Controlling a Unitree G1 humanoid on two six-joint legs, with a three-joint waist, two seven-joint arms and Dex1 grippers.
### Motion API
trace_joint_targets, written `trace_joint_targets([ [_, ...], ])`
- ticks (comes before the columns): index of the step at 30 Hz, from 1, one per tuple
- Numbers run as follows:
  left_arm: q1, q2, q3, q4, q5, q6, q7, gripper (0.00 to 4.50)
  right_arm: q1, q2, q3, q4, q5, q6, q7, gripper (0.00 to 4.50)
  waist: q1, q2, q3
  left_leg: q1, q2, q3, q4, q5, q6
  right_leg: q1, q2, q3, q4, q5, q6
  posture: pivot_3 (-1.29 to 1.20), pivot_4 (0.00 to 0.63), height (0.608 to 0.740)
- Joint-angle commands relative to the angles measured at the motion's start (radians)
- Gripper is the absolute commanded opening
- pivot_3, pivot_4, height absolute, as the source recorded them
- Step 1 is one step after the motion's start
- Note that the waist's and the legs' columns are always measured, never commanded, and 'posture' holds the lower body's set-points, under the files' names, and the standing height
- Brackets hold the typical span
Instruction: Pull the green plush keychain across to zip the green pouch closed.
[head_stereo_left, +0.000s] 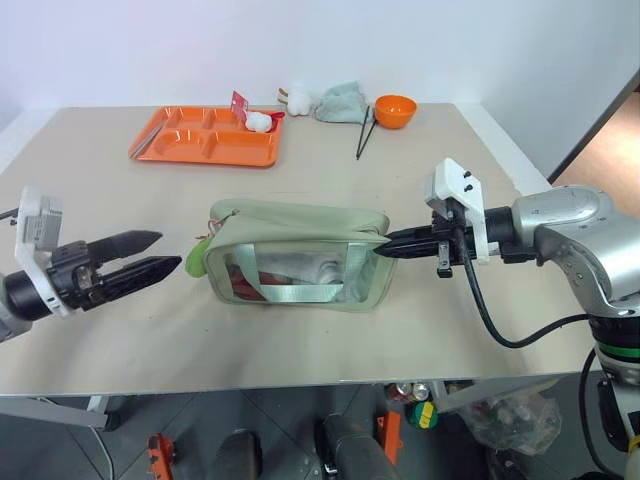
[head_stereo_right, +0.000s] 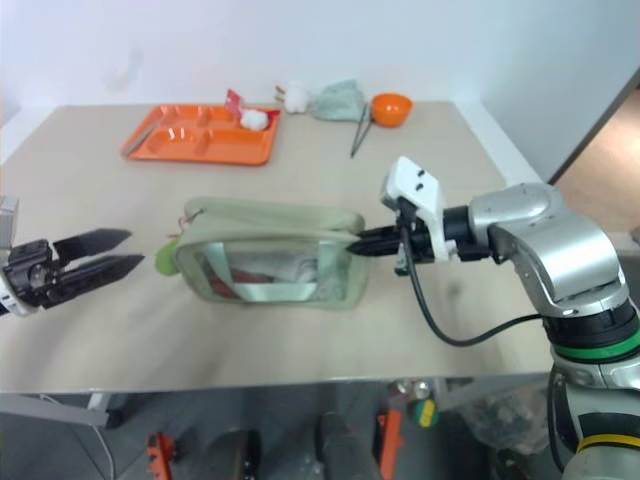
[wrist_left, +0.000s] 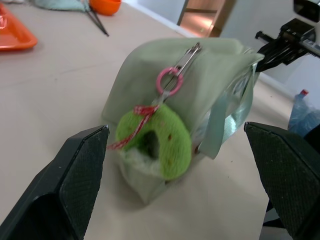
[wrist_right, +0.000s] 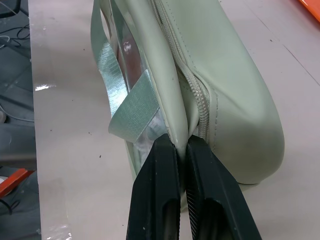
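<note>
Right hand (head_stereo_left: 386, 245) pinching green pouch (head_stereo_left: 296, 255) end, left hand (head_stereo_left: 165, 253) spread beside green plush keychain (wrist_left: 155, 140)

Sage-green pouch (head_stereo_left: 300, 255), lime-green keychain (wrist_left: 155, 140) on a pink ring (wrist_left: 169, 81), orange tray (head_stereo_left: 205, 138), orange bowl (head_stereo_left: 395, 110)

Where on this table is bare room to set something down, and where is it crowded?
Free: the strip of table in front of the sage-green fabric pouch, and the stretch between the pouch and the orange plastic compartment tray. Crowded: the far edge, with the tray, orange bowl and black chopsticks.
</note>
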Motion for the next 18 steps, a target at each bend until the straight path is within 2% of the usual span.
trace_joint_targets([
  [1,0.011,0.008,-0.014,-0.026,0.009,-0.026,-0.018,4.5,-0.014,0.009,0.019,0.003,-0.003,-0.008,0.009,0.02,0.0,0.0,0.0,0.0,0.0,0.0,0.0,0.0,0.0,0.0,0.0,0.0,0.0,0.0,0.0,0.0,0.15,0.74],
  [7,0.006,-0.006,-0.101,-0.037,0.048,-0.052,-0.017,4.5,-0.027,0.015,0.026,0.002,-0.006,-0.012,0.008,0.02,-0.001,0.0,0.0,0.001,0.0,0.001,-0.001,0.0,0.0,0.0,0.0,0.001,0.0,0.001,0.001,0.0,0.15,0.74],
  [13,-0.009,-0.008,-0.123,-0.001,0.068,-0.068,-0.021,4.5,-0.016,0.013,0.02,-0.012,-0.003,-0.005,-0.003,0.02,-0.002,0.0,0.0,0.001,0.003,0.001,-0.001,0.0,0.0,0.0,0.003,0.001,0.0,0.001,0.0,0.0,0.15,0.74],
  [16,-0.022,-0.008,-0.128,0.008,0.069,-0.069,-0.027,3.74,-0.011,0.012,0.017,-0.015,-0.002,-0.001,-0.009,0.0,-0.002,0.0,0.0,0.001,0.004,0.001,-0.001,0.0,0.0,-0.001,0.004,0.001,0.0,0.001,-0.001,0.0,0.15,0.74],
  [18,-0.03,-0.006,-0.133,0.013,0.068,-0.07,-0.031,3.07,-0.009,0.011,0.017,-0.016,-0.003,-0.001,-0.011,0.0,-0.002,0.0,0.0,0.001,0.004,0.001,-0.001,0.0,0.0,-0.001,0.004,0.001,0.0,0.001,-0.001,0.0,0.15,0.74],
])
